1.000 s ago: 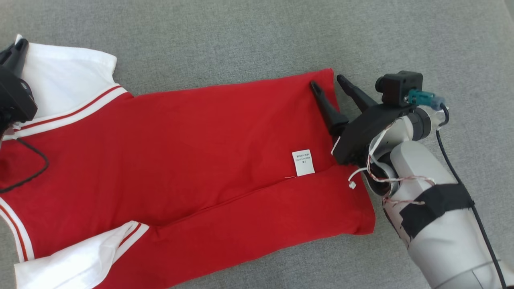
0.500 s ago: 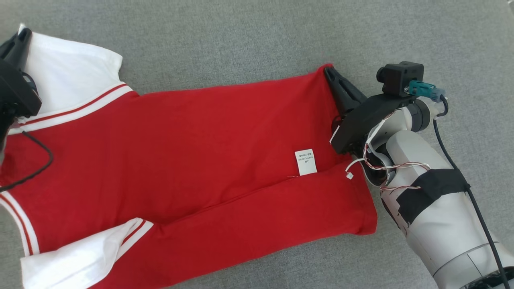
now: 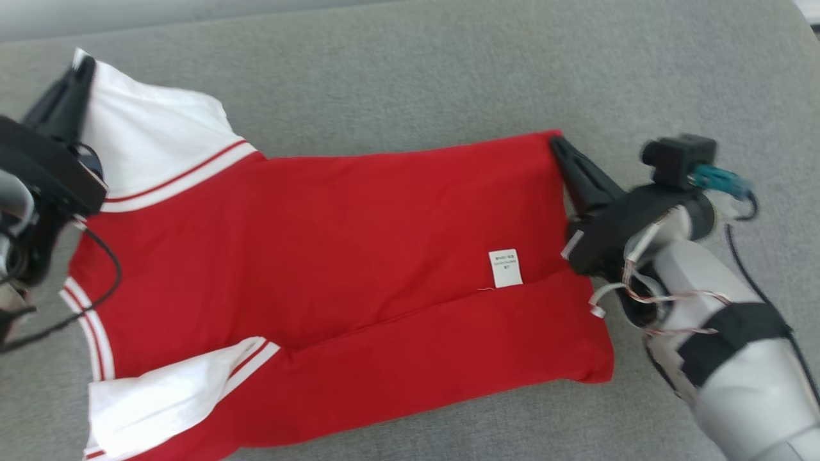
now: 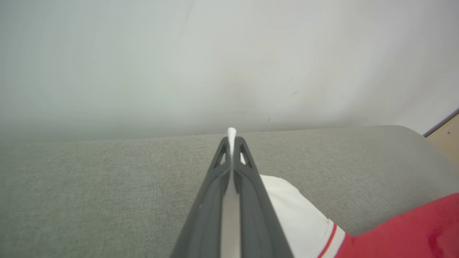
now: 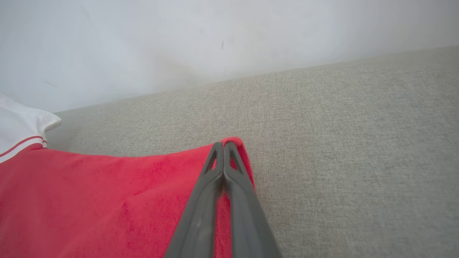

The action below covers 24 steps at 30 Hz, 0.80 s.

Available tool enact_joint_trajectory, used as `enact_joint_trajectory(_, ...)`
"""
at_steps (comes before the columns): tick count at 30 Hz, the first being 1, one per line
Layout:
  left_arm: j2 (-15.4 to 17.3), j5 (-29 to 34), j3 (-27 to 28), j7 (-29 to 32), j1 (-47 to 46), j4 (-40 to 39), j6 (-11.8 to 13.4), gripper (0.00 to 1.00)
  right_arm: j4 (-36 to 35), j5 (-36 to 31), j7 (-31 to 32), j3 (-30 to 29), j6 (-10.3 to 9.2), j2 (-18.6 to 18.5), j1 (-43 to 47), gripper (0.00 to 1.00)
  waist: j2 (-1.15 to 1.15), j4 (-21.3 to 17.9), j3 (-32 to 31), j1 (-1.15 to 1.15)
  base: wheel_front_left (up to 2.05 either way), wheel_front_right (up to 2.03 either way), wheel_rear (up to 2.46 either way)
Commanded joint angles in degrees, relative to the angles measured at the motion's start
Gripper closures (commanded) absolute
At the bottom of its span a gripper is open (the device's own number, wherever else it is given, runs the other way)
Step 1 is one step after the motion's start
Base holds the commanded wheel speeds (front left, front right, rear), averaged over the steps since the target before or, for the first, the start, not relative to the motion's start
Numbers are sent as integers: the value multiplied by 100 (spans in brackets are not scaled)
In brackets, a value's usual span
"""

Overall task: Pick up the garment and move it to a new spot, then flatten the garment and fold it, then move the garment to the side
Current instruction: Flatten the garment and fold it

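Along the far edge of the garment (image 3: 352, 243), both pairs of jaws are pinched on cloth, one at each end. The garment lies spread on a grey upholstered surface (image 3: 416, 83), its long axis running left to right. The white sleeves are at the left and the red hem at the right. Its near long edge is already turned over onto the body, and the turned edge slants from the care label (image 3: 505, 267) down to the near white sleeve (image 3: 160, 397).

The right jaws are fully closed on the far right corner of the hem. In the right wrist view the red corner (image 5: 238, 143) wraps around the meeting tips. The left jaws are pressed together on the far white sleeve (image 3: 154, 141), and in the left wrist view a sliver of white cloth (image 4: 231, 133) pokes out past the tips.

The line between the two grips runs parallel to the garment's long axis, and all the loose cloth lies on the near side of that line. I judge the coming move to turn on this. If both ends travel together, toward the near edge or upward, the far edge should stay straight. If one end leads, the cloth is likely to skew.

The right arm (image 3: 730, 346) reaches in from the near right, held low, with its wrist bent so the fingers point far and left into the corner. The left arm (image 3: 32, 192) sits at the left border, its fingers pointing far and slightly right. Each arm holds the end nearer to it, and they are not crossed.
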Motion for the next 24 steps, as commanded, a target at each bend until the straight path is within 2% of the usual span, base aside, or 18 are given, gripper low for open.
enact_joint_trajectory(1,78,-132,7,-94,166,-192,-2,100,-113,150,20,24,-3,-196,163,100,0,190,-202,0,0,0,0)
enact_joint_trajectory(6,265,-270,43,-242,543,-913,-2,100,-444,436,132,211,-3,-652,525,100,0,396,-409,0,0,0,0)
enact_joint_trajectory(14,580,-397,383,-299,1336,-2166,-2,100,-661,820,221,443,-3,-1080,1000,100,0,687,-684,0,0,0,0)
enact_joint_trajectory(24,611,-193,846,-302,2426,-2961,-2,100,-690,1174,160,562,-3,-1398,1377,100,0,896,-998,0,0,0,0)
